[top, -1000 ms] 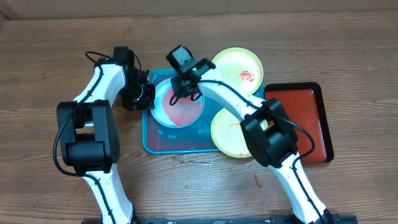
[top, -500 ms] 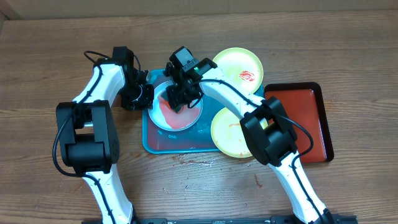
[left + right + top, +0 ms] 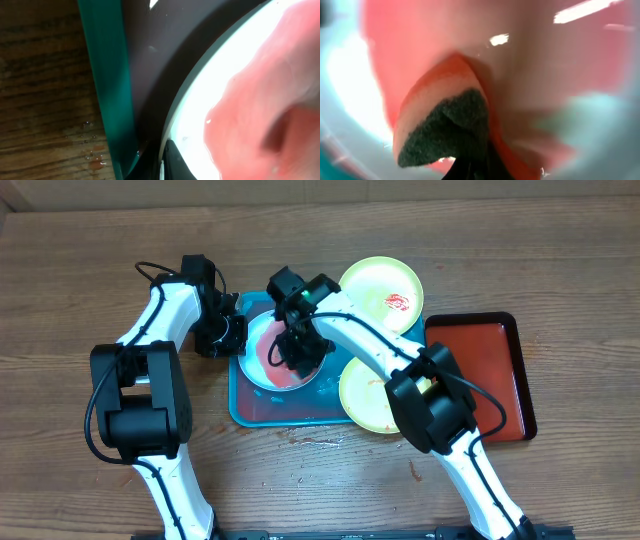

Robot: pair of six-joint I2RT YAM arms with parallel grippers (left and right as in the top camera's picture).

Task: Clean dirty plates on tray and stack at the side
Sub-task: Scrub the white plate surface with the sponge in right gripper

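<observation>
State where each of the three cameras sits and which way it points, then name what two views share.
Overhead: fixed above the table, looking straight down; both arms, left claw and right claw show.
Left wrist: low at the tray rim, facing the blue-rimmed plate; one dark fingertip shows.
Right wrist: just above that plate, facing down at the sponge its claw grips.
Shared: both wrist views show the plate's red smear.

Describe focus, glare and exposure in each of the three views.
Overhead: evenly lit and sharp, only soft shadows. Left wrist: too close, the plate blown out to white, the rim of the tray soft. Right wrist: plate blurred, the sponge fairly sharp, bright glare streaks on the wet plate.
</observation>
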